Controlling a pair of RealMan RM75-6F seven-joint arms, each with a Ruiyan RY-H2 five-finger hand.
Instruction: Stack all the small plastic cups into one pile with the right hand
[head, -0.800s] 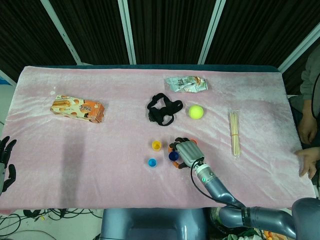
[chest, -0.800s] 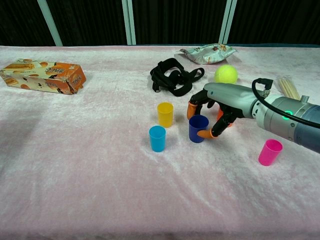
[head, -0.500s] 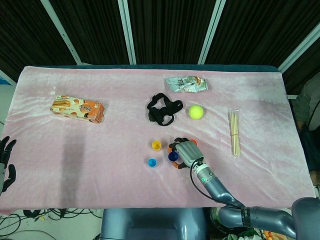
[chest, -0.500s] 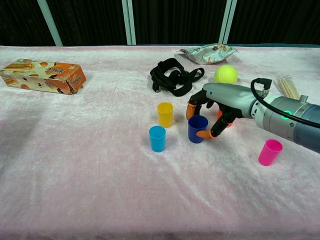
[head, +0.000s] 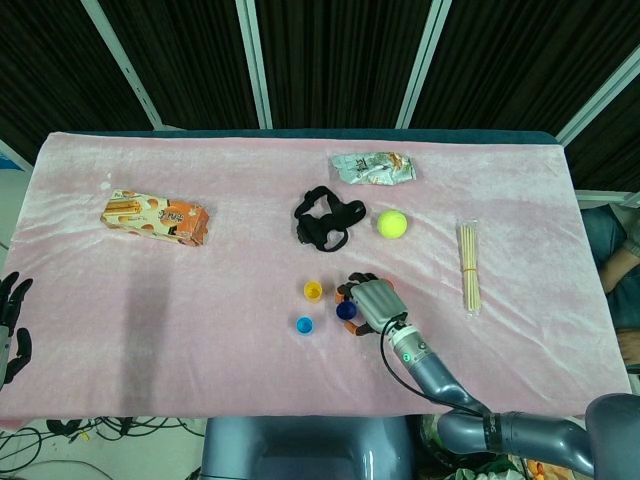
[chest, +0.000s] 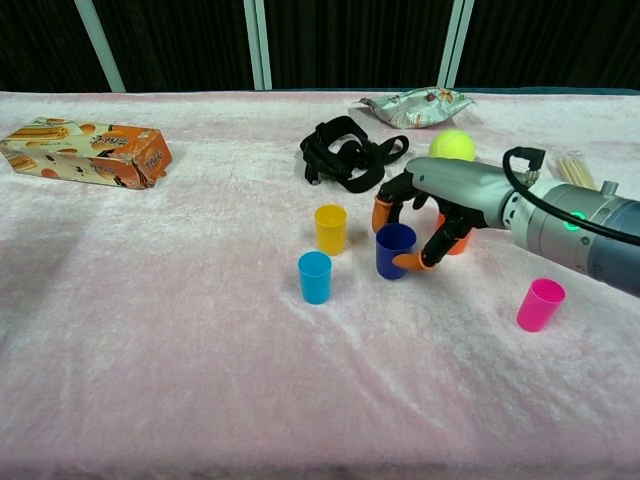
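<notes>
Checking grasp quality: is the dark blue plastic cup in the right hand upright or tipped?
Upright. The dark blue plastic cup has its open rim facing up, with the right hand holding its sides.

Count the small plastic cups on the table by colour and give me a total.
Yellow cup: 1
Light blue cup: 1
Dark blue cup, gripped by the right hand: 1
Pink cup: 1
An orange cup seems to sit behind the hand, mostly hidden: 1
Total: 5
</notes>
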